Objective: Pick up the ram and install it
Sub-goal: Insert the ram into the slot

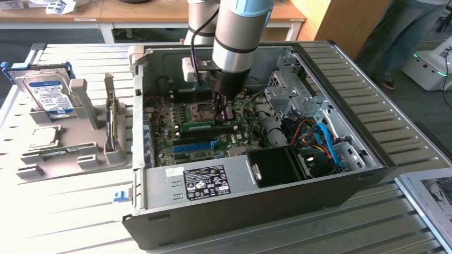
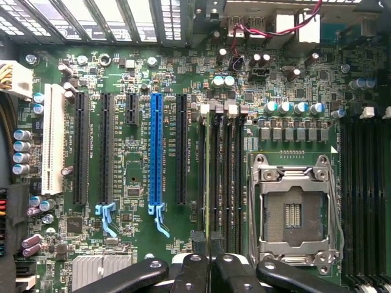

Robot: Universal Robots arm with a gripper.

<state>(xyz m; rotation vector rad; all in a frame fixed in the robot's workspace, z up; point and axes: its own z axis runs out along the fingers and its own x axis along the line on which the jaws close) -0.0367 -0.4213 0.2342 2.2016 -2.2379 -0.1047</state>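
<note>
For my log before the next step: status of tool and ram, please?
Tool shut on ram end. It stands edge-down at black slots. Nothing seen in the way.

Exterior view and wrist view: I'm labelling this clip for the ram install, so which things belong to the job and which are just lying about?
In the job: the ram, held edge-on in the shut gripper; the black memory slots under it.
Lying about: the hard drive on the grey stand; the blue slot; the processor socket.
</note>
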